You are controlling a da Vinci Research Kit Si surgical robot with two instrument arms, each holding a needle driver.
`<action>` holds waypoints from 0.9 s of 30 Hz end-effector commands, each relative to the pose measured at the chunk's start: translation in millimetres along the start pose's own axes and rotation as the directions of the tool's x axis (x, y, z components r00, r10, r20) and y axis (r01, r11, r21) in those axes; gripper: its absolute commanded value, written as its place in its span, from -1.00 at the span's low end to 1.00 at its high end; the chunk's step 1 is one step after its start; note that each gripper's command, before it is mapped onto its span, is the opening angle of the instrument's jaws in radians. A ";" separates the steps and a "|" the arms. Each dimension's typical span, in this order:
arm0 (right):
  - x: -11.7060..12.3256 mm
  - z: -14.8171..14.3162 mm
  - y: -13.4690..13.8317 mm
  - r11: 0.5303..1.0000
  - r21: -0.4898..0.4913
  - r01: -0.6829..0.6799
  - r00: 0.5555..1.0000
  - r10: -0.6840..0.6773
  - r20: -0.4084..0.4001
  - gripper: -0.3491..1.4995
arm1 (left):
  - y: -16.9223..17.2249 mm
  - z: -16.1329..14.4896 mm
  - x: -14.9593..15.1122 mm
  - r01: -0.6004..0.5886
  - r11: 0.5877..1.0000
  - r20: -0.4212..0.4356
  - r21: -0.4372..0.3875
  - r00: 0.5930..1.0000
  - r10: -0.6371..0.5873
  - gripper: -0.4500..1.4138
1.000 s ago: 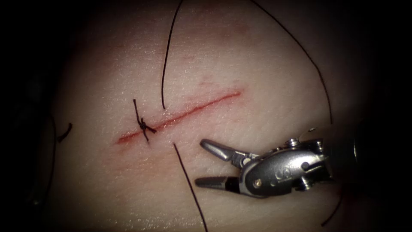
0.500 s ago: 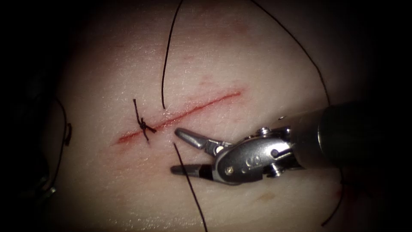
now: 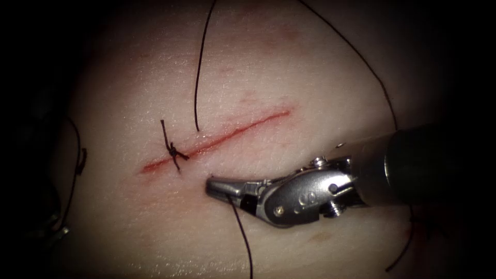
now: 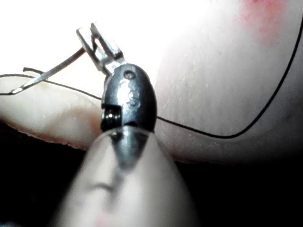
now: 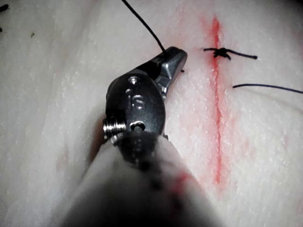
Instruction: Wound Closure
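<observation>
- Where the right tool (image 3: pixel 214 186) reaches in from the right, just below the cut (image 3: pixel 232 132) on its lower right side: jaws pressed together, clamped on the thread (image 3: pixel 240 227) close to where that strand meets the tissue (image 3: pixel 289 67).
- From the clamped jaws, runs down and away toward the near edge of the tissue.
- Across the cut, a second strand (image 3: pixel 198 77) ending just beside the upper left edge, opposite the jaws.
- Further left along the cut, a tied knot (image 3: pixel 173 151) sitting on the line, short cut ends sticking out on both sides.
- Red fluid (image 3: pixel 155 165) lining the cut, heaviest near the left end.
- Far right, a long loop of thread (image 3: pixel 372 67) arcing over the tissue and passing behind the right shaft.
- In the left wrist view, left tool (image 4: pixel 99 40) with jaws together, gripping the needle (image 4: pixel 54 71) near one end; cannot tell which end.
- Needle held free, not in the tissue, well apart from the cut.
</observation>
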 end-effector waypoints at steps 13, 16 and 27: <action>10.8 -5.3 -13.0 0.981 0.188 0.054 0.998 -0.045 -0.054 -1.00 | 1.4 0.6 -1.0 0.000 1.000 -0.005 -0.003 1.000 0.000 -1.00; 13.1 -5.9 -15.3 0.966 0.249 0.070 0.997 -0.057 -0.059 -1.00 | 1.5 0.6 -1.1 -0.001 1.000 -0.006 -0.003 1.000 0.001 -1.00; 16.9 -5.7 -17.5 0.923 0.383 0.024 0.994 0.017 -0.104 -1.00 | 1.5 0.4 -1.2 -0.001 1.000 -0.007 -0.004 1.000 0.001 -1.00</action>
